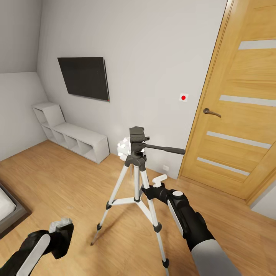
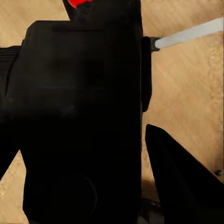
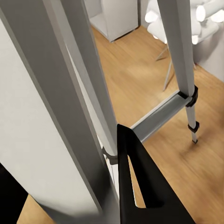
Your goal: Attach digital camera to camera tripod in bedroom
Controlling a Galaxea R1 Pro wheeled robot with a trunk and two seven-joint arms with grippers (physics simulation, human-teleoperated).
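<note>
**Camera in left gripper, tripod standing free**

Left gripper (image 1: 61, 234) low over the wood floor (image 1: 57, 180), jaws clenched on the digital camera (image 2: 79, 121). Camera tripod (image 1: 136, 180) upright near the door (image 1: 237, 115). Right gripper (image 1: 153, 188) at a tripod leg; jaws probably released, view too cramped to tell.

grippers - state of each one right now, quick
Left gripper: shut on the digital camera.
Right gripper: at a camera tripod leg; open or shut cannot be told.

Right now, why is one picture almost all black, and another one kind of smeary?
In the left wrist view the digital camera sits so close that its black body blocks most of the floor; in the right wrist view the camera tripod legs are very near the lens, so they look huge and soft-edged.
</note>
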